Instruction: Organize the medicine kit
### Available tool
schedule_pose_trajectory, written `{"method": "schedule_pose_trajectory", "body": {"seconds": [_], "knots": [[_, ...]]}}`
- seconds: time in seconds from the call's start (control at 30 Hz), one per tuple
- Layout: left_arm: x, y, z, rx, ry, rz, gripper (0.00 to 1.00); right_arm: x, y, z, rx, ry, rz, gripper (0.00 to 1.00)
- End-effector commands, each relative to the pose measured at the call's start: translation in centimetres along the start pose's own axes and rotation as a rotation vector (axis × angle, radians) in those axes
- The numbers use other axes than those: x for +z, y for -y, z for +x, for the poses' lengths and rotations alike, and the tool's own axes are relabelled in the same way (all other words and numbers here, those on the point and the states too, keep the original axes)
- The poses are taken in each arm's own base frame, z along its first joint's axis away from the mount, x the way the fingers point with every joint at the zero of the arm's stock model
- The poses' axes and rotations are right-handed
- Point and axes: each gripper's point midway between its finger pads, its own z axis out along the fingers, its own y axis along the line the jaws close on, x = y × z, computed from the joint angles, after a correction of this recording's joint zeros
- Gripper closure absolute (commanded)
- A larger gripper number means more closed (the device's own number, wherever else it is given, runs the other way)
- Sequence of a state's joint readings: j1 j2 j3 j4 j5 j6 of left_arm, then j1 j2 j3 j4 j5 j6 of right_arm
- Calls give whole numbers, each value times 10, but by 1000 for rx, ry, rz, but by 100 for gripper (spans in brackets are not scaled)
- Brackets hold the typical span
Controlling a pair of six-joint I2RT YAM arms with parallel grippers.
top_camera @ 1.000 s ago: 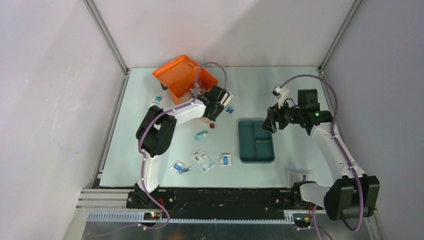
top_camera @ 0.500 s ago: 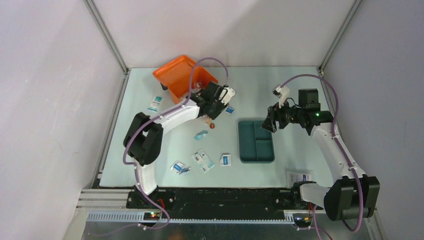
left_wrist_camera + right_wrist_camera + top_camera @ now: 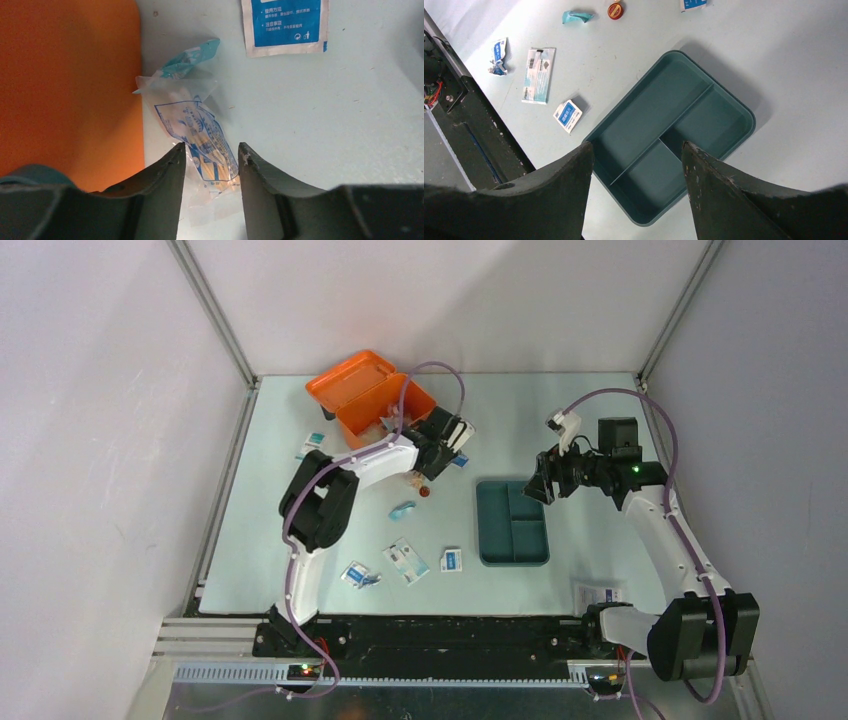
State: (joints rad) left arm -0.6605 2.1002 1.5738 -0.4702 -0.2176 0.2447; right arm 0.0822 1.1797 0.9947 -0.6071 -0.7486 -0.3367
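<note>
The left fingers (image 3: 162, 175) stand partly apart, low over the tabletop (image 3: 360, 125). The lower end of a clear swab packet (image 3: 197, 130) lies in the gap between them; whether either finger touches it I cannot tell. The right fingers (image 3: 569, 185) are spread wide and hold nothing, hanging above the dark teal tray (image 3: 649, 125).

The medicine kit (image 3: 372, 398), bright orange with its lid thrown open, sits at the back of the tabletop, left of the middle, close by the left fingers. The swab packet lies just beside its edge. The tray, divided into three compartments, lies well apart from the kit, toward the right. A blue sachet (image 3: 285, 25) lies beyond the packet, and a torn teal wrapper (image 3: 192, 52) touches the packet's far end.
</note>
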Motion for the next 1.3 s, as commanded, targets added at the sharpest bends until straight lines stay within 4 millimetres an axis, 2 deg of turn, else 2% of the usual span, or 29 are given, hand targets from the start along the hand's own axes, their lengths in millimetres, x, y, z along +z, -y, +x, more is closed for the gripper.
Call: {"method": "schedule_pose_trajectory", "body": {"seconds": [0.0, 0.13, 0.4, 0.53, 0.57, 0.7, 0.8, 0.9, 1.0, 1.13, 1.27], "knots": [[2, -6, -10, -10, 18, -12, 56, -2, -1, -8, -30, 38, -1, 31], [6, -6, -2, 5, -4, 4, 65, -2, -1, -8, -27, 38, -1, 31], [3, -8, -3, 11, 2, 26, 78, -4, -2, -8, -30, 41, 0, 31], [-1, -4, -3, 31, 11, 65, 88, -4, -3, -9, -31, 43, -1, 31], [-6, -2, -6, 38, 25, 87, 92, -5, -2, -9, -32, 44, 1, 31], [-34, 16, -12, 85, 83, 219, 100, -5, -3, -9, -29, 44, -1, 31], [-67, 23, -19, 96, 152, 295, 100, -5, -3, -9, -32, 45, 0, 31], [-95, 23, -29, 86, 214, 323, 100, -4, -3, -9, -30, 44, -3, 31], [-130, 12, -45, 81, 302, 309, 100, -3, -2, -9, -27, 43, -4, 31], [-157, -17, -62, 71, 379, 236, 100, -2, -1, -8, -26, 41, -3, 31], [-155, -61, -67, 51, 381, 129, 100, -3, -1, -9, -28, 42, -1, 31]]}}
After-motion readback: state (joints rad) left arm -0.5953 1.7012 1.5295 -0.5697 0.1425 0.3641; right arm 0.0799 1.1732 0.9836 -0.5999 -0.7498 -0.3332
